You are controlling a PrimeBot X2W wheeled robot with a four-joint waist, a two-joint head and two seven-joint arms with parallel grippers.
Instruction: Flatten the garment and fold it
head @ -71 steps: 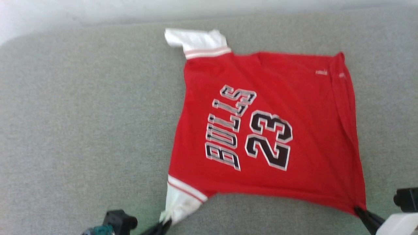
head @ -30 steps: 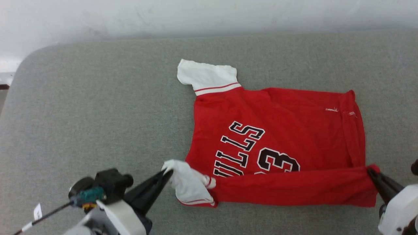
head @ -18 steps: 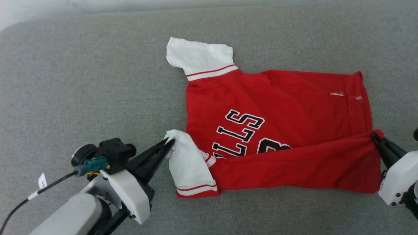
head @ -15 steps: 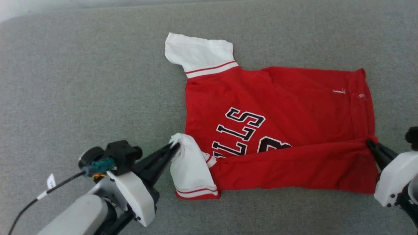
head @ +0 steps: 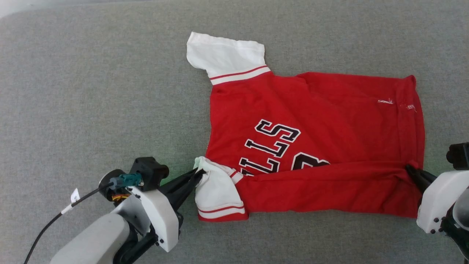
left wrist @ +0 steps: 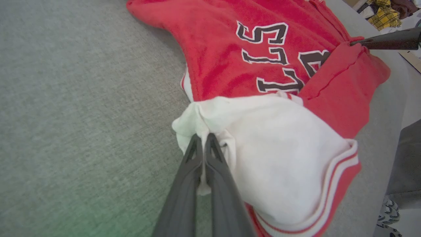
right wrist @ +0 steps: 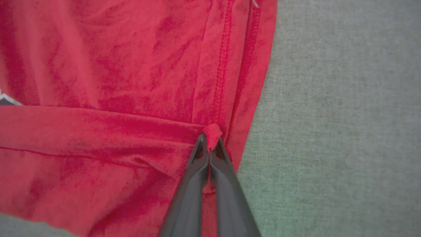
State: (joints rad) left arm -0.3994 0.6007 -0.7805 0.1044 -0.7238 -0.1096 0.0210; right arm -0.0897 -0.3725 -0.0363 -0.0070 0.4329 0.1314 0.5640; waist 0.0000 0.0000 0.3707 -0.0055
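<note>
First fold underway: left pincer (head: 199,172) grips the shirt (head: 311,117) by a sleeve (head: 217,187), right pincer (head: 409,169) by the hem corner (right wrist: 213,131) (both clenched tight). Next up, I'd guess: lay the flap down, let go.

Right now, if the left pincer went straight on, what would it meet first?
The white sleeve that the left pincer is shut on; beyond it, probably the lettered red front of the garment.

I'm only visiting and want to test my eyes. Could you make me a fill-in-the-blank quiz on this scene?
1. The left gripper pinches a ____ sleeve of the garment.
2. The right gripper is shut on a ____ corner of cloth.
3. The garment lies on a ____ fabric surface.
Missing words: white; red; grey.
</note>
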